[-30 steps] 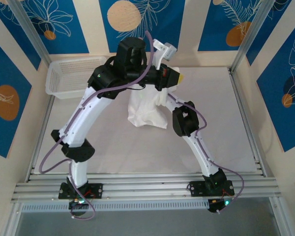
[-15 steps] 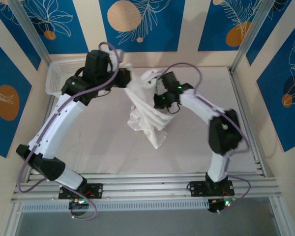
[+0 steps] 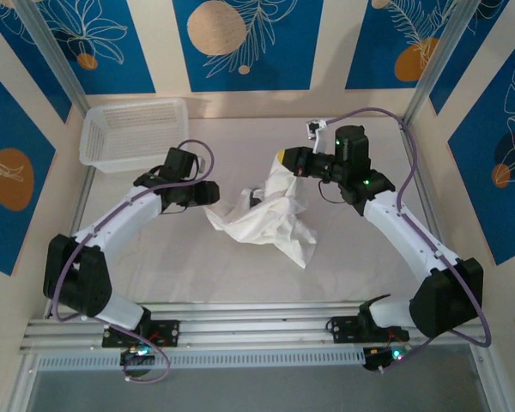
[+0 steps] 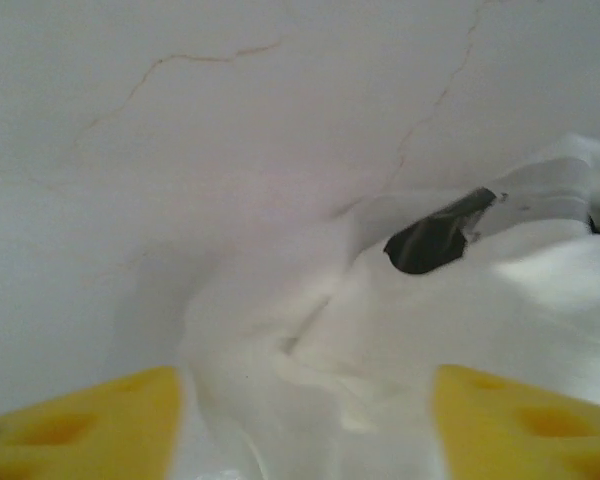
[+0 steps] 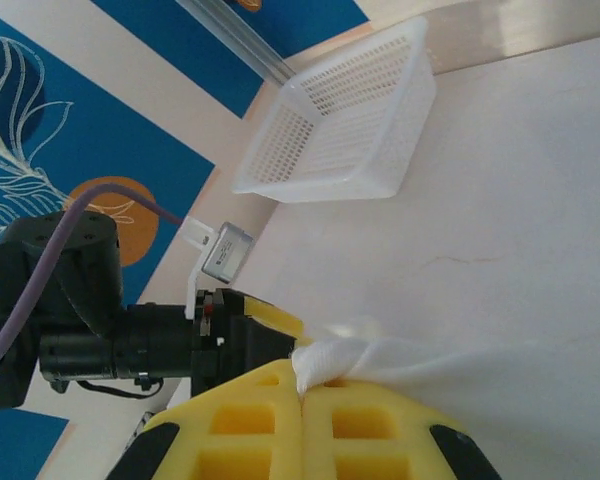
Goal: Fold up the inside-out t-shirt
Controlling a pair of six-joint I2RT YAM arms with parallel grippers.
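Clamped tight, the right gripper presses its yellow fingers together on a bunched corner of the white t-shirt. From above, this right gripper sits at the shirt's far right end, above the middle of the table.

Compared with half a second ago, the two arms have swung apart, the left dropping lower and the right rising. The shirt, which then hung in a twisted bundle between them, now drapes in a wide, wrinkled spread across the table, with one point trailing toward the near side. The left arm has also moved off the white mesh basket, which stands in the far left corner.

The left gripper is at the shirt's left end. Its wrist camera shows its yellow fingers standing wide apart, with folds of the shirt bunched between them; they do not squeeze the cloth.
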